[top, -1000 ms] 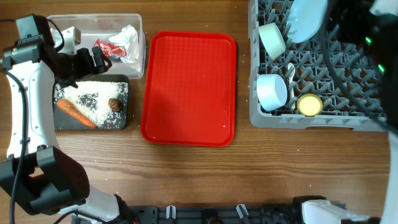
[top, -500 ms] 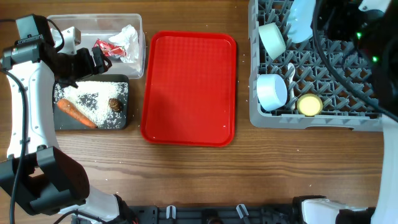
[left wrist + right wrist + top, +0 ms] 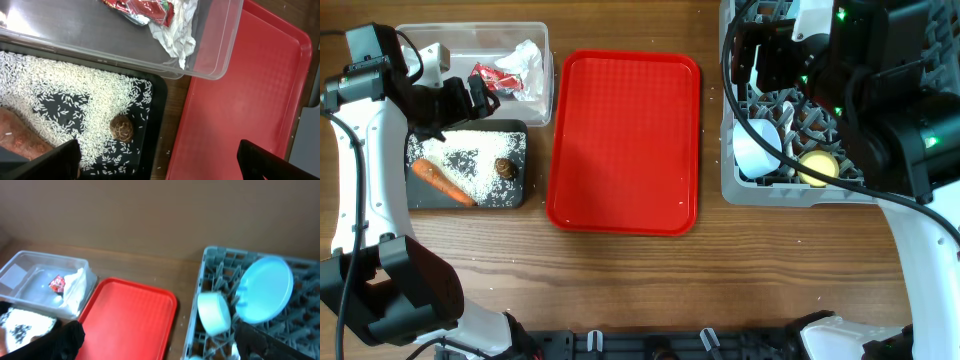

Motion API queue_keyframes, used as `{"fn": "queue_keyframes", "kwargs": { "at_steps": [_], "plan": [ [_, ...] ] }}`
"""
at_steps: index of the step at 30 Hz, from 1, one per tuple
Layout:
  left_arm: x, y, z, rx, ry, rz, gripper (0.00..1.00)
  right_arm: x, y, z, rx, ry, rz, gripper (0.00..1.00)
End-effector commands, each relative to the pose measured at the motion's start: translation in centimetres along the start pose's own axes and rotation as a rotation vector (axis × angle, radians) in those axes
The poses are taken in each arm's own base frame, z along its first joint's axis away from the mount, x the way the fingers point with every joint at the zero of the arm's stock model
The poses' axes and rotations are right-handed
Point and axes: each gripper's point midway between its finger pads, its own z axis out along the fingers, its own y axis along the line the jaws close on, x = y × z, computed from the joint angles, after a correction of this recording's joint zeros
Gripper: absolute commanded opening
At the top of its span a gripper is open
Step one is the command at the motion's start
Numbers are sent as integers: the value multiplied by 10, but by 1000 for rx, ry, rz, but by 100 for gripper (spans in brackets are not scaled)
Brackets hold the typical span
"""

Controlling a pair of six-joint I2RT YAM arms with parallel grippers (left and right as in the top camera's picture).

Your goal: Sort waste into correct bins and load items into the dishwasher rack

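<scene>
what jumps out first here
The big red tray in the centre grabs the eye first. To its right, a light blue plate stands on edge in the grey rack; to its left, an orange carrot lies among white rice in the black tray.

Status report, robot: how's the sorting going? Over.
Left fingers and right fingers open, empty. Napkin, wrapper in clear tub; carrot, rice in black tray. Plate in rack. Nothing blocking.

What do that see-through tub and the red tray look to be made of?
Clear tub: likely thin glossy plastic; the white napkin shows through its wall. Red tray: probably rigid plastic, finely textured, with a moulded raised rim.
</scene>
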Motion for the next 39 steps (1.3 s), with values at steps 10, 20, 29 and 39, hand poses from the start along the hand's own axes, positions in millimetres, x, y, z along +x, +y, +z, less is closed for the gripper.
{"fn": "queue_keyframes", "kwargs": {
  "at_steps": [10,20,29,39],
  "plan": [
    [-5,0,-7,-7,-25,27,100,69,-33,10,41,-221,-43,100],
    [-5,0,-7,-7,-25,27,100,196,-45,-17,28,-476,-37,100],
    [-5,0,-7,-7,-25,27,100,277,-49,-3,-10,-508,57,100],
    [-5,0,-7,-7,-25,27,100,279,-45,-11,-36,-520,55,100]
  ]
}}
